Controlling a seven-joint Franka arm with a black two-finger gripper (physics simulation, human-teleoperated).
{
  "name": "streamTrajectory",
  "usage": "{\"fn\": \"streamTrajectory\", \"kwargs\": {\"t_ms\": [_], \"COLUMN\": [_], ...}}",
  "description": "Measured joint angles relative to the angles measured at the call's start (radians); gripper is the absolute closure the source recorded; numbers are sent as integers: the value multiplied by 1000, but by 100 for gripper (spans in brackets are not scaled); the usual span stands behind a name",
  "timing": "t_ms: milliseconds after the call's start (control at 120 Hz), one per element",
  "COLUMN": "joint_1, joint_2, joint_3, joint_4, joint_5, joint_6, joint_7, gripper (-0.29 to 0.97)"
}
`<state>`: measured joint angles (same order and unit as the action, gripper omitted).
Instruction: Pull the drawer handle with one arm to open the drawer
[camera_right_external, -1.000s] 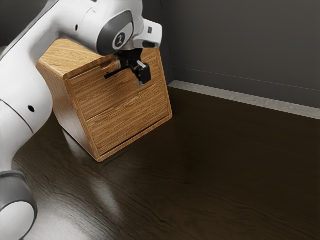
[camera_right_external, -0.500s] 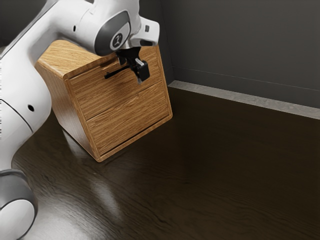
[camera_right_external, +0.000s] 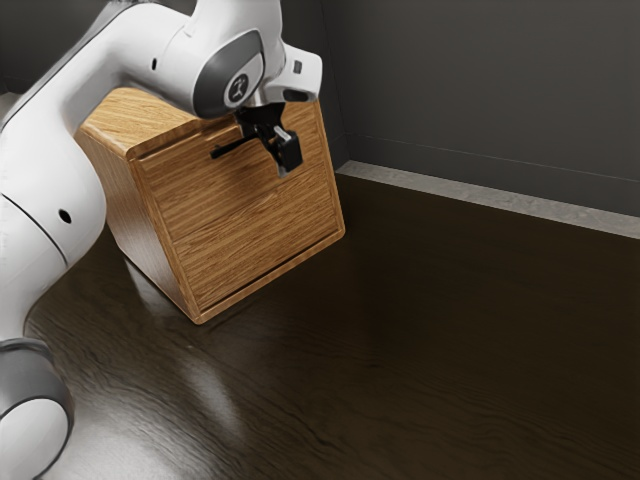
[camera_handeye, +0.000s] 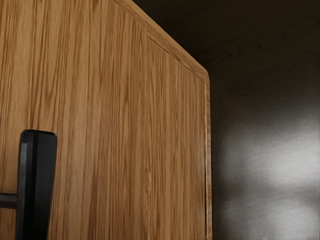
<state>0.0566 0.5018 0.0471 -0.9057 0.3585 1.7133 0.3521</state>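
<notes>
Dark wood bench, grey wall behind. The wooden drawer unit sits at the exterior view's upper left, its drawer front flush. The gripper is right at the black handle near the top edge. Fingers open or closed? I can't tell.
</notes>
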Motion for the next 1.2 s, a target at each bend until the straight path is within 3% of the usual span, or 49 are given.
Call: {"fn": "streamTrajectory", "kwargs": {"t_ms": [733,817,842,883,917,1008,1117,1200], "joint_1": [-57,-61,-64,-66,-69,-69,-81,-89], "joint_2": [-5,-2,-2,-2,-2,-2,-3,-5], "joint_3": [17,20,22,25,27,28,37,46], "joint_4": [-7,-8,-8,-9,-10,-11,-14,-18], "joint_5": [-39,-44,-46,-48,-50,-57,-63,-65], "joint_6": [-2,-2,-2,-2,-2,-2,-4,-4], "joint_7": [0,-1,-1,-1,-2,-2,-3,-4], "gripper": [-2,2,-5,3,-7,4,3,20]}}
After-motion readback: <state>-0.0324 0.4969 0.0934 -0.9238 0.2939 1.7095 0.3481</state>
